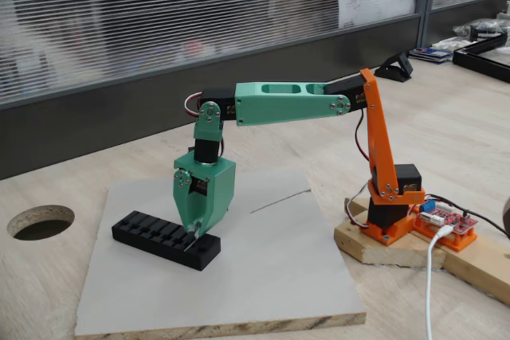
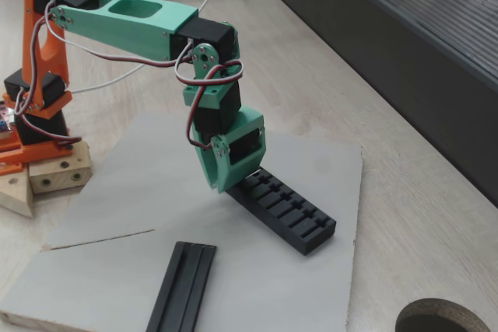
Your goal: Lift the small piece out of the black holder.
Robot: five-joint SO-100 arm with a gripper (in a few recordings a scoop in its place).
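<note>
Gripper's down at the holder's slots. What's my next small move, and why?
Probably lift straight up. In a fixed view the gripper tips sit at the holder near its right end, with a thin silvery piece below them. I can't tell whether it is gripped.

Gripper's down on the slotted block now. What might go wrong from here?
The gripper sits right at the black holder, near its end. The small piece is a thin sliver against those wide fingers, so it may slip out on the lift. The holder lies loose on the grey board, so a snag could drag or tip it.
</note>
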